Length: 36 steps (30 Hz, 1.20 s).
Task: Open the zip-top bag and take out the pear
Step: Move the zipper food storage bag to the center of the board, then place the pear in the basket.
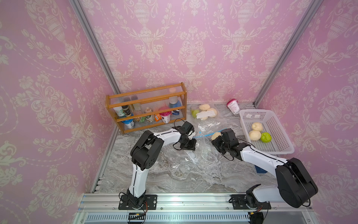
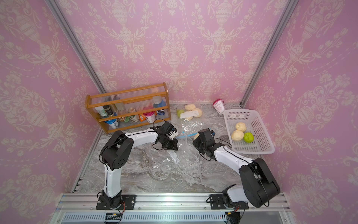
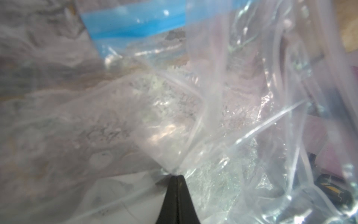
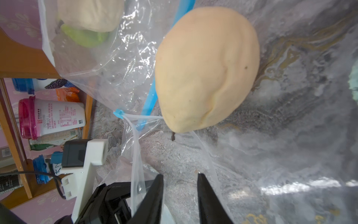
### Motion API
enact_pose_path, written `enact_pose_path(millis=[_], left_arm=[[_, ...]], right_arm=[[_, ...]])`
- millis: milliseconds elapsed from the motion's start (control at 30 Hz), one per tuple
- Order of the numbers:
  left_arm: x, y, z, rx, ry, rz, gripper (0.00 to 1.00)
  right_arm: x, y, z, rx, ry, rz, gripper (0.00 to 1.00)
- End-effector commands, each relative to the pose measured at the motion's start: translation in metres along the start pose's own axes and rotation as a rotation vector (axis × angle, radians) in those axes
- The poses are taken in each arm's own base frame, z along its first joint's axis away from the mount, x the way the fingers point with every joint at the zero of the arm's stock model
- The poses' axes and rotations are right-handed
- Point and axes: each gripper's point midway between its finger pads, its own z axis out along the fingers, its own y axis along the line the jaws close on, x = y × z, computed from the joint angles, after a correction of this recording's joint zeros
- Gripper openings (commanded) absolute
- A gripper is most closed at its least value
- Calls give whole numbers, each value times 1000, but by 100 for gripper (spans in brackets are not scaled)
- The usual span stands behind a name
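Left fingers [image 3: 175,186] pinched shut on the crinkly clear bag [image 3: 213,116] with its blue zip strip [image 3: 135,19]; right fingers [image 4: 205,194] spread, empty, near the smooth cream egg-shaped pear [image 4: 207,67].

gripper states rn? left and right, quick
left gripper: shut, pinching the film of the zip-top bag.
right gripper: open, holding nothing; the pear lies ahead of its tips.

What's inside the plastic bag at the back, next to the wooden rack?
The back bag holds one green fruit and at least two pale fruits. A white label covers the middle, so anything beneath it can't be counted.
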Motion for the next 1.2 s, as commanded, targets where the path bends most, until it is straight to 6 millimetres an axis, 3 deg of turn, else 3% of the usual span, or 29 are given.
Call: enact_pose_path(millis=[0,300,433,767,933,1100,1167], left_arm=[[2,12,-6,-33,12,10,4],[7,28,-16,-43,9,9,4],[6,29,-20,-34,9,13,4],[6,36,-27,-23,9,17,4],[6,37,-26,-16,12,12,4],[6,38,-26,-17,15,11,4],[6,40,-26,-19,16,10,4]], right_arm=[[-9,13,6,-8,-71,49,36],[-9,26,6,10,-229,36,37],[-12,21,8,40,-289,57,39],[-11,15,36,83,-308,96,40],[-16,18,39,76,-350,73,30],[-24,16,34,88,-400,48,2],[-24,16,31,83,-401,37,0]])
